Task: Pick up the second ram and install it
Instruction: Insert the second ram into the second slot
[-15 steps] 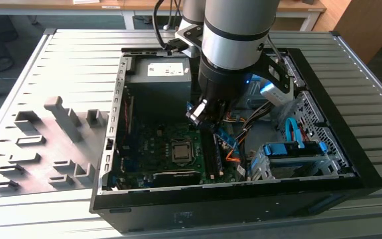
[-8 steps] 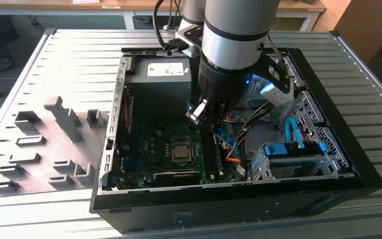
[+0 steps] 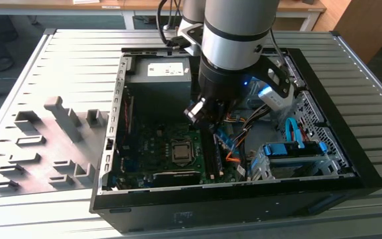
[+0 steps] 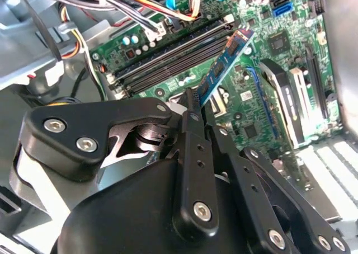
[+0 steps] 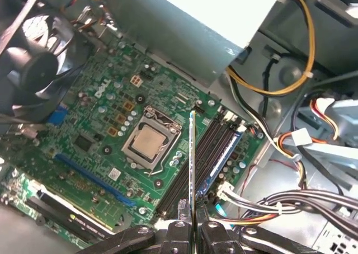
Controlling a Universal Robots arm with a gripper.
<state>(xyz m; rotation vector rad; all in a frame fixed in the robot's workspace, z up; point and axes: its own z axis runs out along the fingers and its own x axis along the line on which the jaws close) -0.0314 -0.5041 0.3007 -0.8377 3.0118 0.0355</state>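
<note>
We saw the claw (image 5: 193, 217) holding the memory stick (image 4: 224, 64) tight by one end. Its long side pointed away, above the black slots (image 4: 168, 58), not pushed in yet.

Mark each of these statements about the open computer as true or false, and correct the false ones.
1. The gripper holds the memory stick between its fingers. True.
2. The memory stick is pressed fully into a slot. False: it is held above the board, over the slots, and is not seated.
3. A cooler covers the processor socket. False: the socket is uncovered and the metal top of the chip shows.
4. The computer case lies open on a ribbed metal table. True.
5. The grey blocks stand at the exterior view's right of the case. False: they stand at the exterior view's left.
</note>
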